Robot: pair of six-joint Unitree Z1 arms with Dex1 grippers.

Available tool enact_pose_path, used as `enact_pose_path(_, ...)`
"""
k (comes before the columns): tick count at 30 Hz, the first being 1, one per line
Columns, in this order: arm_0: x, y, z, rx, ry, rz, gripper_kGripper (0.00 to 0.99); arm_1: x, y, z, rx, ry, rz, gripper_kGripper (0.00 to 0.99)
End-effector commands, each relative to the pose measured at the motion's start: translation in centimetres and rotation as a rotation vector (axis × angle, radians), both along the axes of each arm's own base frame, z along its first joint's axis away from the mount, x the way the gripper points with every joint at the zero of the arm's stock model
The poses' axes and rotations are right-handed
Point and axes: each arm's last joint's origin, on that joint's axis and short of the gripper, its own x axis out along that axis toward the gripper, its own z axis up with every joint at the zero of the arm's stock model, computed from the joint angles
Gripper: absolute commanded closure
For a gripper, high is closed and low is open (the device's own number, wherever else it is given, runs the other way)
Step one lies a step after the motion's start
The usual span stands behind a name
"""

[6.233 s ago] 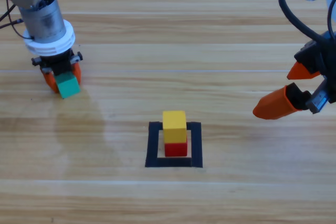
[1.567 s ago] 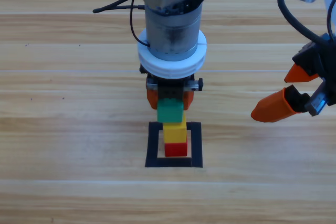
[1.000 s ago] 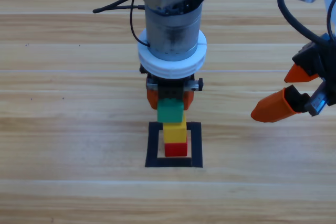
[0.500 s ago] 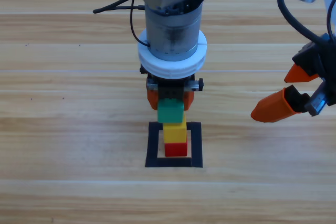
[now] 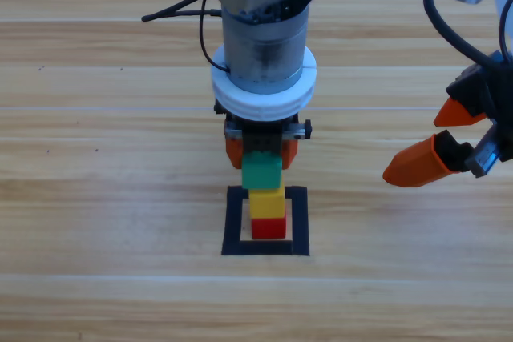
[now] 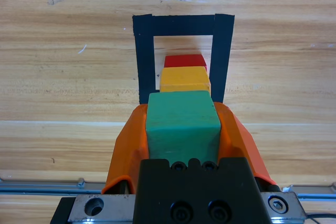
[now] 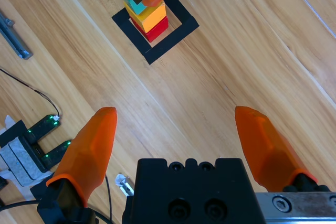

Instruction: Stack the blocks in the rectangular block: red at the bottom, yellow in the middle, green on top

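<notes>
Stack in taped rectangle

Left gripper (image 5: 261, 152): jaws pinching green cube (image 5: 261, 171), apparently resting on yellow cube (image 5: 267, 203), which sits on red cube (image 5: 268, 227) inside taped rectangle (image 5: 235, 222). Right gripper (image 5: 443, 138): jaws spread, parked well right

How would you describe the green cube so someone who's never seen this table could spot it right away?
Find the black tape rectangle near the middle of the wooden table; a short stack of cubes stands inside it. The green cube is the top one, above yellow and red. It alone is clamped between the left gripper's orange jaws.
</notes>
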Motion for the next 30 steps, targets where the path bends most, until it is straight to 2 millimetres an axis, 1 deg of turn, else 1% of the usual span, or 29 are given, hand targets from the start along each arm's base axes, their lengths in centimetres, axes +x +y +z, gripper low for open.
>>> enact_pose_path(1,-0.3,-1.2,-1.4,0.001,0.016,-0.013,0.990,0.9,0.1,-1.2,-0.011,0.035,-0.019,0.000)
enact_pose_path(30,-0.3,-1.8,-2.8,0.018,0.030,0.000,0.990,1.0,0.2,-1.4,-0.015,0.038,-0.019,0.000)
